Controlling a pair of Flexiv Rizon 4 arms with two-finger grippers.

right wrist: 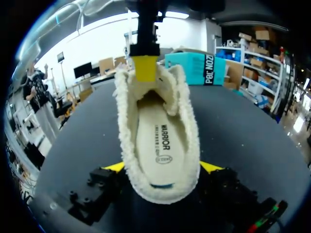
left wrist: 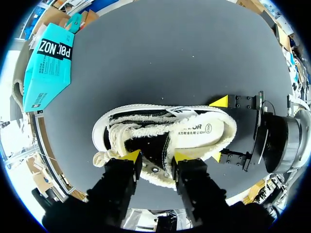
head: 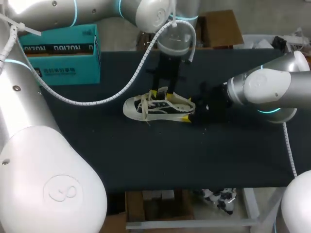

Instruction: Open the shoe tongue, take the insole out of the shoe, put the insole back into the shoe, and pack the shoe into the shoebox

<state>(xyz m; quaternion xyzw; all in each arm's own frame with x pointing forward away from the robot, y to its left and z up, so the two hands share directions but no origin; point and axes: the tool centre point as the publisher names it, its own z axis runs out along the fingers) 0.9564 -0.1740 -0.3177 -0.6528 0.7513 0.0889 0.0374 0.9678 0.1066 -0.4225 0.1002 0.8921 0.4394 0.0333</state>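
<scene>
A low black-and-white shoe (head: 158, 108) with fleece lining lies in the middle of the dark table, toe toward the left. Its white insole (left wrist: 199, 128) lies inside, also plain in the right wrist view as the insole (right wrist: 158, 145). My left gripper (left wrist: 155, 158) hangs over the laces with its fingers drawn in on the upright tongue (right wrist: 146, 85). My right gripper (right wrist: 162, 167) stands wide around the heel, one yellow tip against each side. The teal shoebox (head: 63, 56) stands at the far left corner, open.
Bare dark table (head: 194, 160) stretches in front of the shoe up to the near edge. My left arm's white cable (head: 126, 85) hangs over the table between shoebox and shoe. A brown carton (head: 218, 29) sits behind the far edge.
</scene>
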